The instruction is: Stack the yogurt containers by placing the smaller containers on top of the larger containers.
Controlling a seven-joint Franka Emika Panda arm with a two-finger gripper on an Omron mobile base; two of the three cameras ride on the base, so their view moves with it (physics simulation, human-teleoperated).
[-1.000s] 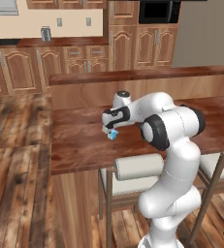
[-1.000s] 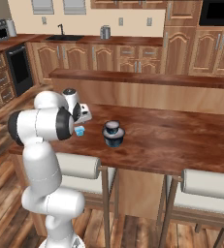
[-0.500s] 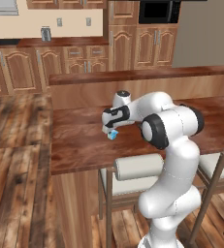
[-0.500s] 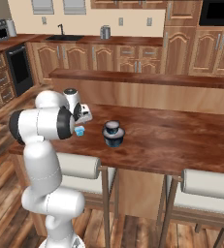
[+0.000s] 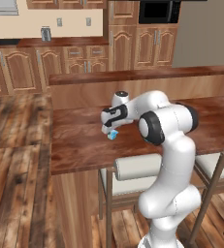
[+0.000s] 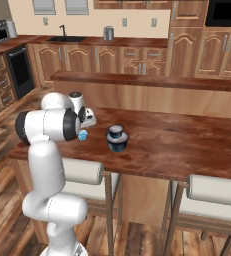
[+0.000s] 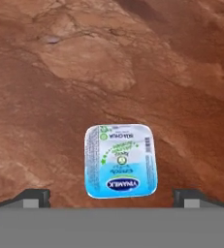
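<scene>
Gripper (image 7: 111,197) hangs right above the tiny pale-blue cup (image 7: 120,161), jaws spread wide on either side, nothing held, lined up for a grab. The cup sits alone on the tabletop (image 6: 187,145); further right, the dark-blue stack (image 6: 117,138) waits for it.

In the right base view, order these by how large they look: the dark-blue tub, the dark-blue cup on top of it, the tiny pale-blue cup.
1. dark-blue tub
2. dark-blue cup
3. tiny pale-blue cup, partly hidden by the arm, so its rank is less sure.
</scene>
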